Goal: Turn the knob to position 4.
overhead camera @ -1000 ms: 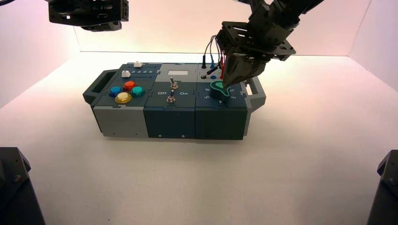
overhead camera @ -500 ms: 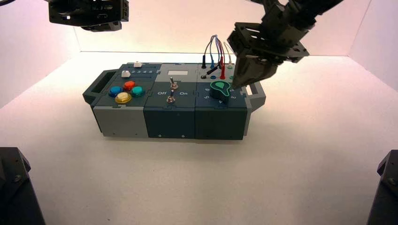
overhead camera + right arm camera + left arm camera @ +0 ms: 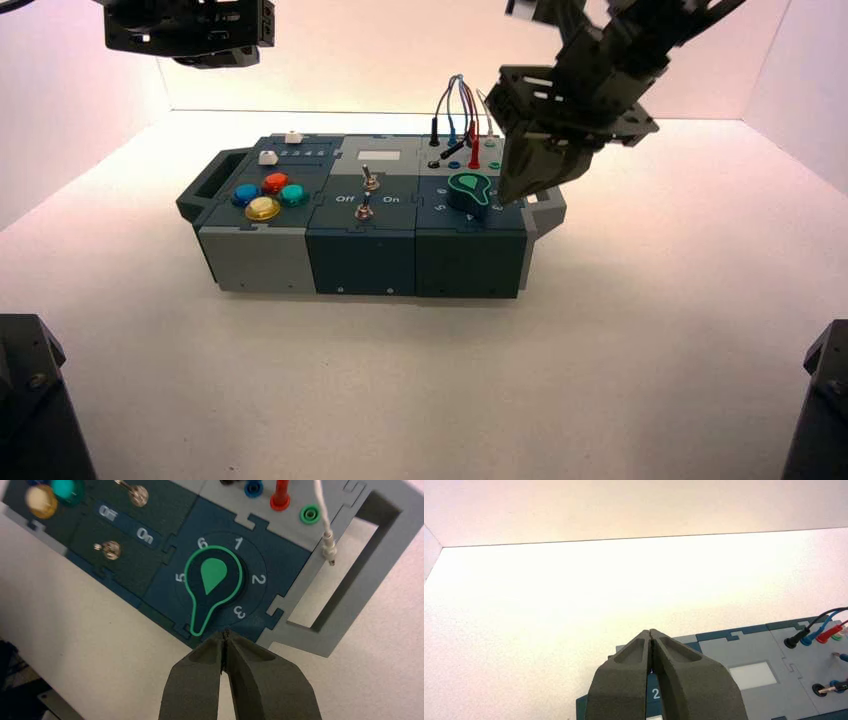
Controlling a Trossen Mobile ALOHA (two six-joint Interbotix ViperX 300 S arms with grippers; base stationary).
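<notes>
White table sits under the box, with pale walls behind and at the sides. The right gripper has just moved off the knob. A second ago it was right by the knob's tip. Now it is up over the right end of the box, near the grey handle, with a gap between it and the knob. Its two fingers are pressed together and hold nothing.

The green-rimmed knob is on the dark blue panel, near the front right corner of the box. Its tip points to the front edge, in the space between the 3 and the 5. That is where the 4 belongs. The right wrist view does not show the 4, so I cannot tell if the tip lines up just right. From above, it looks a bit to the 3 side.

Moving away may mean the turn is nearly done, or that the arm wants a new place to push from. If more is needed, a small push toward the 5 should do. Too hard a push could send the tip past the 4.

The left gripper waits high up past the back left corner of the box, closed on nothing.
</notes>
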